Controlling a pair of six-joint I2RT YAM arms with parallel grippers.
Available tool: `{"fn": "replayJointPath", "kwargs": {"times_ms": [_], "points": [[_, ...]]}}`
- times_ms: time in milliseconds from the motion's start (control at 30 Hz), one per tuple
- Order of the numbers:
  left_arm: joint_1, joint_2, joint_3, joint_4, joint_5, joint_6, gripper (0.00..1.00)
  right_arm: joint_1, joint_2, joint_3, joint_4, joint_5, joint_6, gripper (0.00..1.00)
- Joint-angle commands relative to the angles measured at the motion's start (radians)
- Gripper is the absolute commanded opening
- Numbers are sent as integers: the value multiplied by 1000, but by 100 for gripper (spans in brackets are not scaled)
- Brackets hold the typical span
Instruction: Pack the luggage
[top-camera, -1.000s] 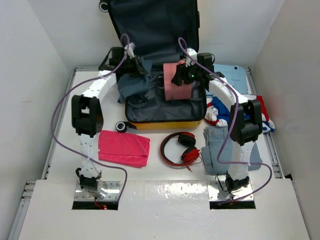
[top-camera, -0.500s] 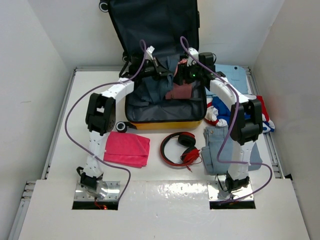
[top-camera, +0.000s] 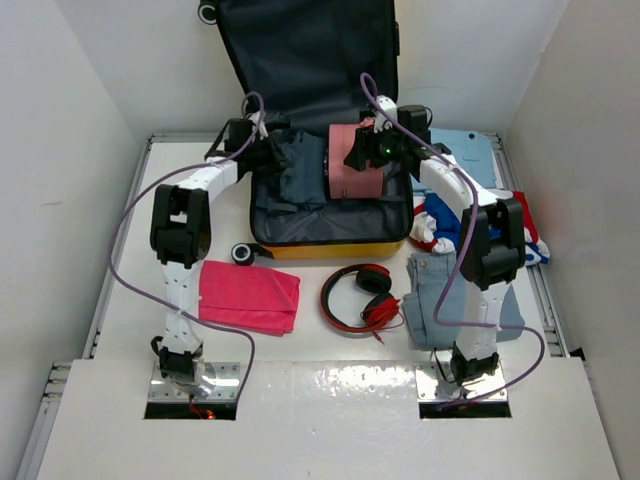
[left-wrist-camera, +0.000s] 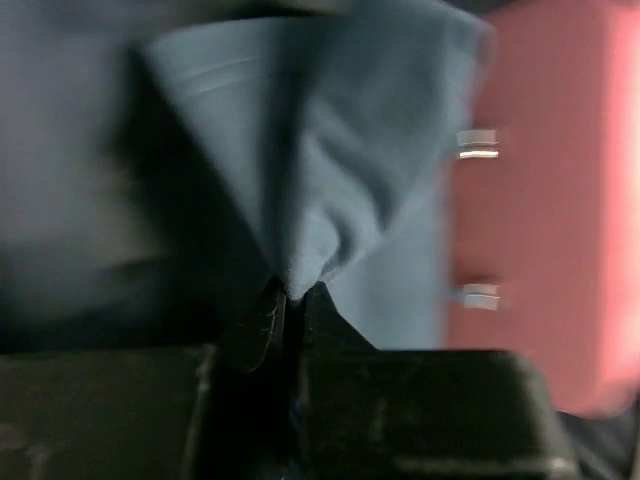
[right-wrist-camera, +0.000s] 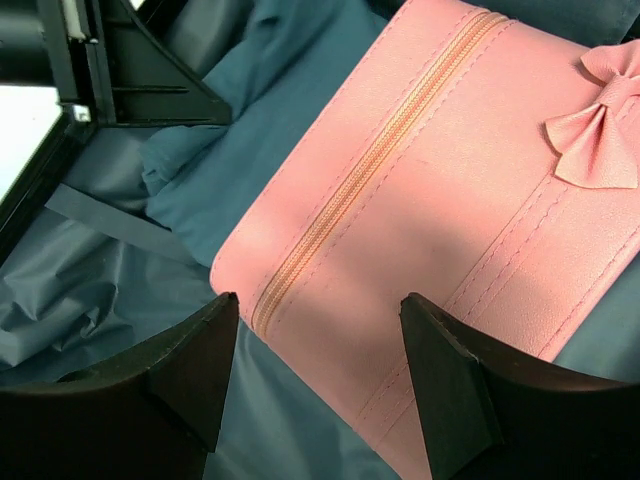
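Observation:
The yellow luggage lies open, its dark lid leaning on the back wall. Inside it lie a blue-grey garment on the left and a pink zippered case with a bow on the right. My left gripper is at the luggage's back left, shut on a pinch of the garment, with the pink case to its right. My right gripper is open just above the pink case, touching nothing. The garment and the left gripper show beyond it.
A pink towel lies front left. Red headphones lie in front of the luggage. Folded jeans and red, white and blue clothes lie to the right. A light blue item is at the back right.
My left gripper carried the garment from the luggage's left edge into the middle, then drew back left. The garment now lies spread inside beside the pink case. The right arm has barely moved.

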Motion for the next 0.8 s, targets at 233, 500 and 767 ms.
{"fn": "replayJointPath", "kwargs": {"times_ms": [233, 500, 767], "points": [[-119, 102, 201, -272, -275, 316, 29, -8, 75, -3, -111, 75, 5, 66], [-187, 252, 356, -254, -195, 221, 35, -8, 72, -12, -119, 79, -1, 66], [-172, 156, 303, -242, -186, 259, 82, -8, 58, -12, -136, 89, -13, 66]]}}
